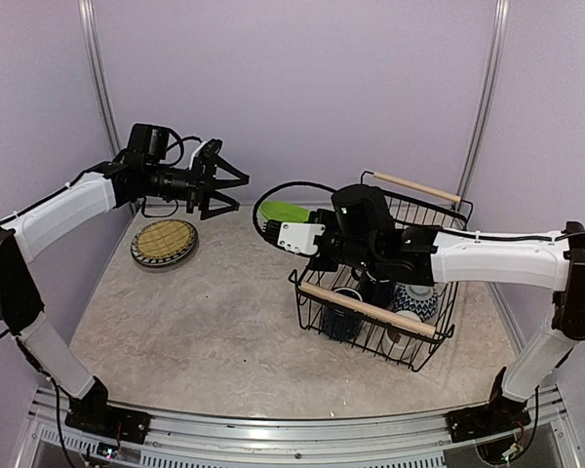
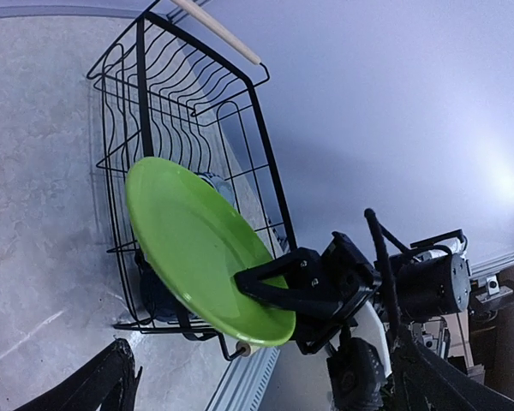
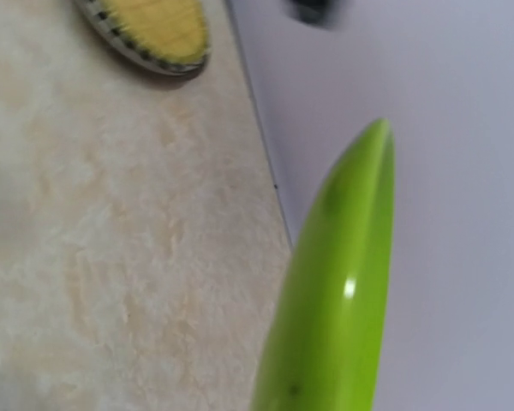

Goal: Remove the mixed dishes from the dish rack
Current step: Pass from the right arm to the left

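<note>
while the right gripper (image 1: pixel 278 222) is clamped on the rim of the green plate (image 1: pixel 285 212), the top view shows that plate in the air just left of the rack (image 1: pixel 312 310), outside the wires and clear of the table (image 1: pixel 224 331). left gripper (image 1: pixel 236 192) hangs at far left with its jaws spread wide and nothing between them. tan plate (image 1: pixel 164 243) lies flat on the table below and left of it, apart from the fingers. inside the rack: a dark mug (image 1: pixel 343 317) under the near wooden handle (image 1: pixel 370 310), and a blue-white bowl (image 1: pixel 414 299) to its right. far handle (image 1: pixel 416 186) sits along the back rim.

left wrist view: green plate (image 2: pixel 201 244) tilted with its face to the camera, in front of the rack (image 2: pixel 188 94). right gripper (image 2: pixel 278 287) pinches its lower rim, one black finger across the face. left fingers (image 2: pixel 98 385) show only as dark tips at the bottom corners, well apart.

right wrist view: green plate (image 3: pixel 334 291) seen edge-on, running up from the bottom against the wall. tan plate (image 3: pixel 150 30) at top left on the table (image 3: pixel 111 240). own fingers out of shot. dark blur at the top edge is possibly the left arm, too soft to tell.
</note>
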